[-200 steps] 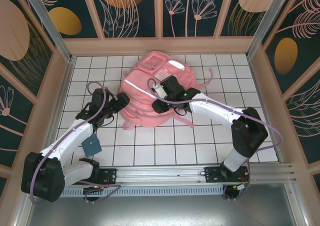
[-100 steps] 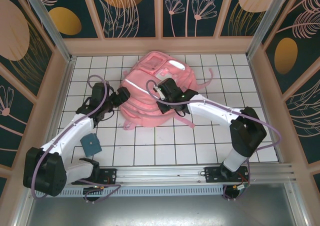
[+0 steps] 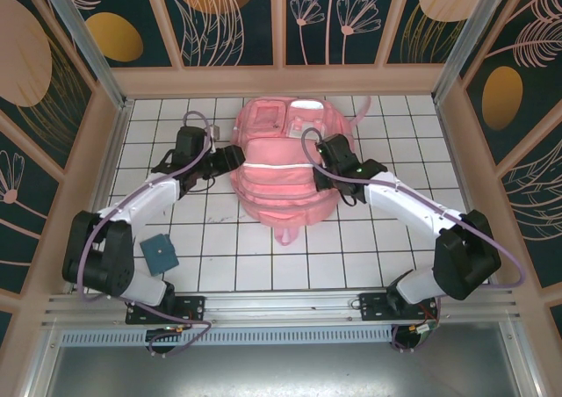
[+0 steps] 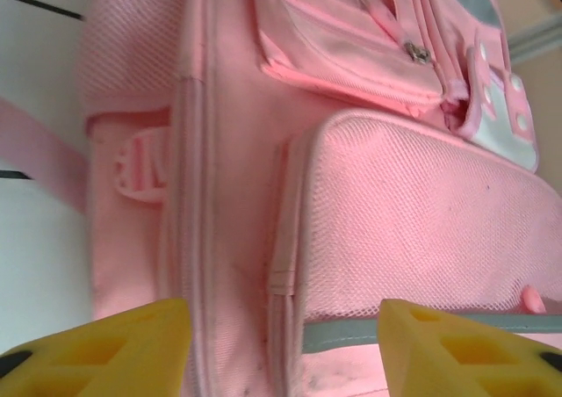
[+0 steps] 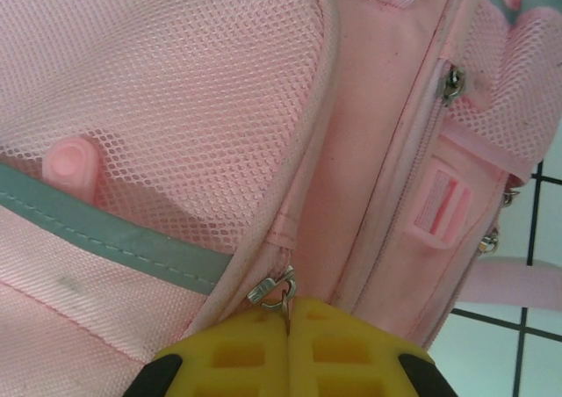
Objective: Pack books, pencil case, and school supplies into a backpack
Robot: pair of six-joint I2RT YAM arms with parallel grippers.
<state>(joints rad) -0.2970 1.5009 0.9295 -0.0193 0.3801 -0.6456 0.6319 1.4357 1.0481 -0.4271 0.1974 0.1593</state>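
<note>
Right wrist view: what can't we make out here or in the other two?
- Right wrist view: shut right gripper sits at the zipper pull; its fingertips hide whether the pull is pinched.
- Left wrist view: left gripper fingers cut off by the bottom edge; contact with the backpack unclear.
- Top view: backpack contents, hidden by fabric.

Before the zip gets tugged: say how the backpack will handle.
Probably floppy: the backpack is soft fabric and mesh. It may slide on the smooth tiles when tugged. Its loose strap could snag.
</note>
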